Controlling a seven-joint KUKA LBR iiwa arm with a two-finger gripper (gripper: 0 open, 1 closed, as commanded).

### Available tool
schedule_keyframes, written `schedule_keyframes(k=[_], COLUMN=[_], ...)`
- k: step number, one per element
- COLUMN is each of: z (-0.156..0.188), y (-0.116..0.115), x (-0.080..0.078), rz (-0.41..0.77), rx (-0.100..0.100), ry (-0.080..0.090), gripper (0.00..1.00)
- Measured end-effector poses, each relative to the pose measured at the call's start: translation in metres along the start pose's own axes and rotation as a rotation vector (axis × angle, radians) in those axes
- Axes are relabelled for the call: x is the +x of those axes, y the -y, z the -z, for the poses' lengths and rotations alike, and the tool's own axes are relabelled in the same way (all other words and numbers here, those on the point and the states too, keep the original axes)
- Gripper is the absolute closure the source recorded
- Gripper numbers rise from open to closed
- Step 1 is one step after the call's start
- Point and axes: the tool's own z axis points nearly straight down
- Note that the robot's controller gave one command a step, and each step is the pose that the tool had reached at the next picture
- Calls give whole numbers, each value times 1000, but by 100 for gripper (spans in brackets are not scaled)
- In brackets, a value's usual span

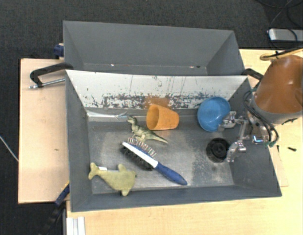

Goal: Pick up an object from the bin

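Observation:
My gripper [232, 135] is low at the bin's right side, open, with its two fingers pointing left and nothing between them. The upper fingertip [229, 121] is just right of a blue bowl [212, 113] lying on its side near the back wall. The lower fingertip [234, 151] is right beside a small black round cap-like thing [217, 149] on the floor. An orange cup [162, 117] lies tipped over further left, near the back wall.
A brush [150, 161] with a blue handle and black bristles lies in the middle. A small green dinosaur toy [143, 131] is above it, and a yellow-green plush whale [115, 176] is at the front left. The arm's orange cover hangs over the right rim.

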Motion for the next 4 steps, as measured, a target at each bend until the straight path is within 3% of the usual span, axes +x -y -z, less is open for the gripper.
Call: schedule_keyframes(k=[1, 2, 3, 4], z=[-36, -36, -34, 73], y=[-2, 0, 0, 0], x=[1, 12, 10, 6], rz=[-176, -53, -52, -52], rx=[-2, -1, 0, 3], ry=[-8, -5, -1, 6], gripper=[0, 0, 100, 100])
